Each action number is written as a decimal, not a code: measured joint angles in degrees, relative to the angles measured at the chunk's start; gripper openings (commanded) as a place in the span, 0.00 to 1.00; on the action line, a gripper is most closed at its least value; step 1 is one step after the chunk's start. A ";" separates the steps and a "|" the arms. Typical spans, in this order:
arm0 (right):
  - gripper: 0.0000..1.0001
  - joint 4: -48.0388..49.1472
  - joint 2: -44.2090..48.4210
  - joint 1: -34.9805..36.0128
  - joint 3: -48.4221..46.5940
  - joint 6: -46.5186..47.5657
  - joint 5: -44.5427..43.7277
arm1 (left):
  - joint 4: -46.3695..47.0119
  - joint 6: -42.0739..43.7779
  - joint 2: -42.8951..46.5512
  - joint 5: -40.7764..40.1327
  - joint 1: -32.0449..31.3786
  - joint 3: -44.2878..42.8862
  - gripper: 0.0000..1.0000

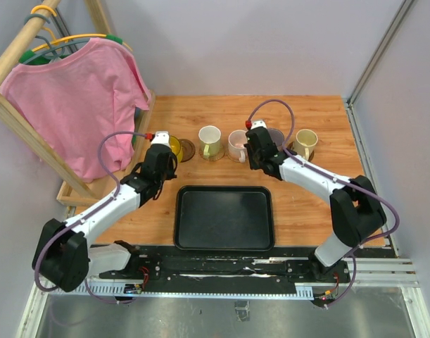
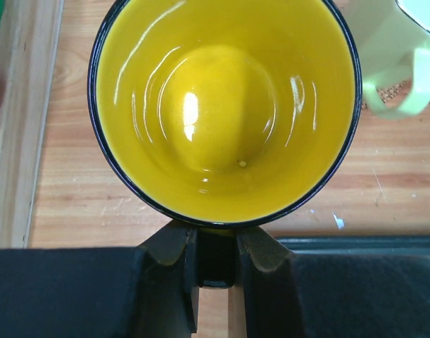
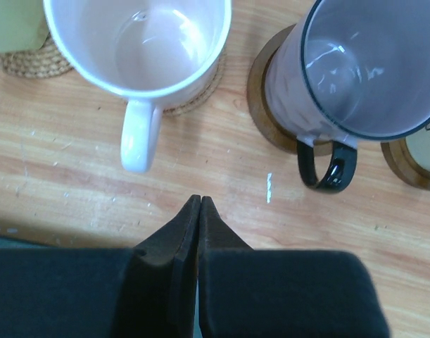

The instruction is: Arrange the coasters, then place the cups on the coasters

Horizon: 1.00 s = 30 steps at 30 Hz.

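My left gripper (image 2: 215,238) is shut on the black handle of the yellow cup (image 2: 222,105), which fills the left wrist view. From above, that cup (image 1: 175,146) overlaps a dark coaster (image 1: 187,149); whether it rests on it I cannot tell. To its right stand a light green cup (image 1: 210,141), a pink cup (image 1: 237,144), a greyish purple cup (image 1: 276,135) and a cream cup (image 1: 306,141). My right gripper (image 3: 199,203) is shut and empty, just in front of the pink cup (image 3: 137,42) on its tan coaster (image 3: 200,95) and the purple cup (image 3: 369,63) on its dark coaster (image 3: 267,113).
A black rectangular tray (image 1: 224,217) lies between the two arms, near the front edge. A wooden rack with a pink shirt (image 1: 74,98) stands along the left side of the table. Grey walls close in the back and the right.
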<state>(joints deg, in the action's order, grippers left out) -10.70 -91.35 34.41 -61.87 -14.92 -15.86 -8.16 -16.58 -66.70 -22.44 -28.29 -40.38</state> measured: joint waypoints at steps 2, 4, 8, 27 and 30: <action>0.01 0.66 -1.05 -0.85 -0.63 0.24 0.07 | 1.22 0.28 -2.05 0.68 1.51 -0.79 0.01; 0.01 1.36 -2.25 -1.62 -1.38 0.44 0.24 | 2.56 0.42 -4.37 1.55 2.78 -1.99 0.01; 0.01 2.64 -4.81 -2.69 -2.62 0.85 0.94 | 5.42 0.52 -8.66 2.58 4.76 -4.31 0.00; 0.01 6.16 -8.55 -3.15 -5.11 1.95 7.06 | 8.09 0.48 -15.74 3.26 6.64 -7.23 0.01; 0.01 6.38 -9.09 -3.15 -5.38 1.95 8.02 | 8.11 0.46 -16.11 3.28 6.80 -7.39 0.00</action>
<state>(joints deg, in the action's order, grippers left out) -4.32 -100.44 31.27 -67.24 -12.97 -7.84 -0.05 -16.12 -82.81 -19.16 -21.50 -47.77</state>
